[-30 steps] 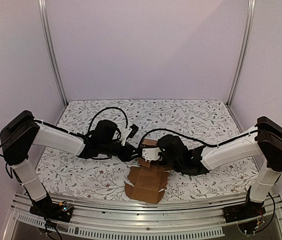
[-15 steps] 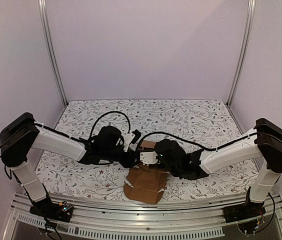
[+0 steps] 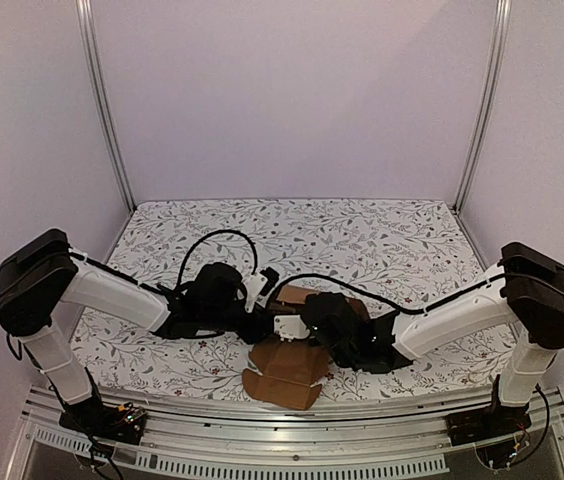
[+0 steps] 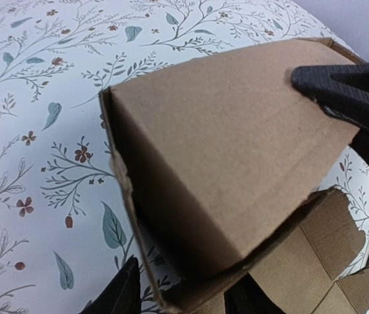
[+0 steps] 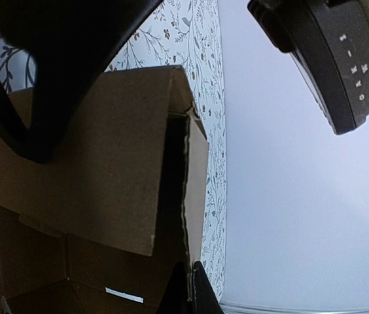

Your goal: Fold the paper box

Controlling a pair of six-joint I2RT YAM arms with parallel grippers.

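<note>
Cardboard fills both wrist views. The paper box is half raised near the table's front edge, its far part hidden by both arms. The right gripper pinches a raised panel's edge. The left gripper straddles the box's lower corner with its tips in view at the bottom edge, but I cannot tell its grip.

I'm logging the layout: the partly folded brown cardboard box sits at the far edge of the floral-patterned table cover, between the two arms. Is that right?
Not the far edge. The partly folded brown cardboard box sits at the near edge of the floral-patterned table cover, between the left arm and right arm, as the top external view shows.
</note>
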